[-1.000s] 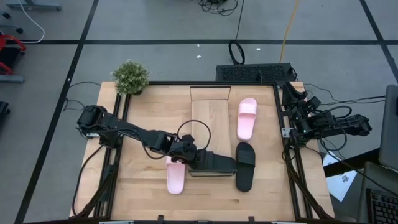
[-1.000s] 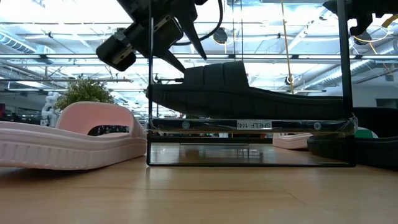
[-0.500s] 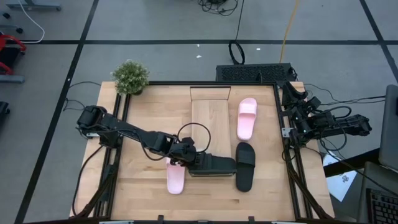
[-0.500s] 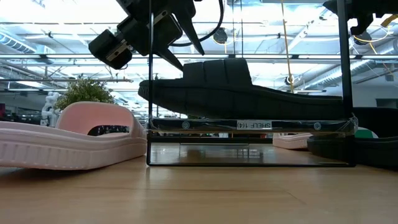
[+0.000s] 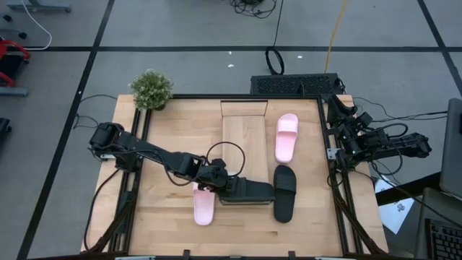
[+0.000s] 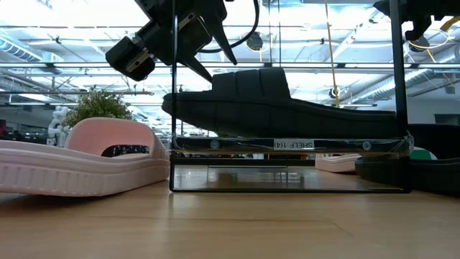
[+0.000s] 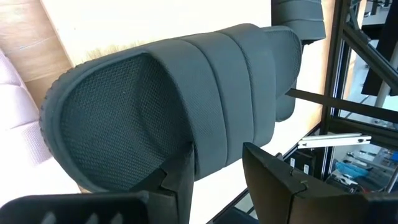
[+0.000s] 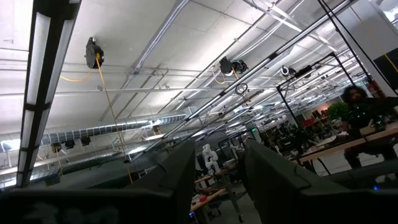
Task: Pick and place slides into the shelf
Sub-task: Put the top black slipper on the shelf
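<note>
Left claw (image 5: 222,185) grips a black slide (image 5: 249,191) on the shelf's (image 5: 245,130) near end; right claw (image 8: 214,180) waits open off the tabletop's (image 5: 166,217) right edge

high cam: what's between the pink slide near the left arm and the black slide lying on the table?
In the high view, the shelf's near end, with the second black slide held there by the left gripper, separates the pink slide from the black slide on the table.

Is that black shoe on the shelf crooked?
Yes. The black slide held by the left gripper sits tilted: its gripped end is lifted, the other end rests on the shelf. It also sticks out past the shelf's side.
</note>
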Robot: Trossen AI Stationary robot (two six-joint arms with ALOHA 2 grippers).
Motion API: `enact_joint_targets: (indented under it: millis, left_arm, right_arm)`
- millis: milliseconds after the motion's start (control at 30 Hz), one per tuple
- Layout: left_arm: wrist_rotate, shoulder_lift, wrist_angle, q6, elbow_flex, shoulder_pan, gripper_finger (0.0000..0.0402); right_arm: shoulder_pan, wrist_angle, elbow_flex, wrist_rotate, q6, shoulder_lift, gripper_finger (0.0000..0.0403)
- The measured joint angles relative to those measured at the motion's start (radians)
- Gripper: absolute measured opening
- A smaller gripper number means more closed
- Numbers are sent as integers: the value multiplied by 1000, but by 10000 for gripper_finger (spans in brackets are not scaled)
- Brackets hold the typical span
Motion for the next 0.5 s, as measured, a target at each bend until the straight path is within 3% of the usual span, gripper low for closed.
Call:
enact_joint_targets:
  millis: [500]
  left_arm:
    - [26, 0, -1, -47, 0, -1, 129]
  right_arm:
    - [0, 0, 0, 0, 0, 0, 128]
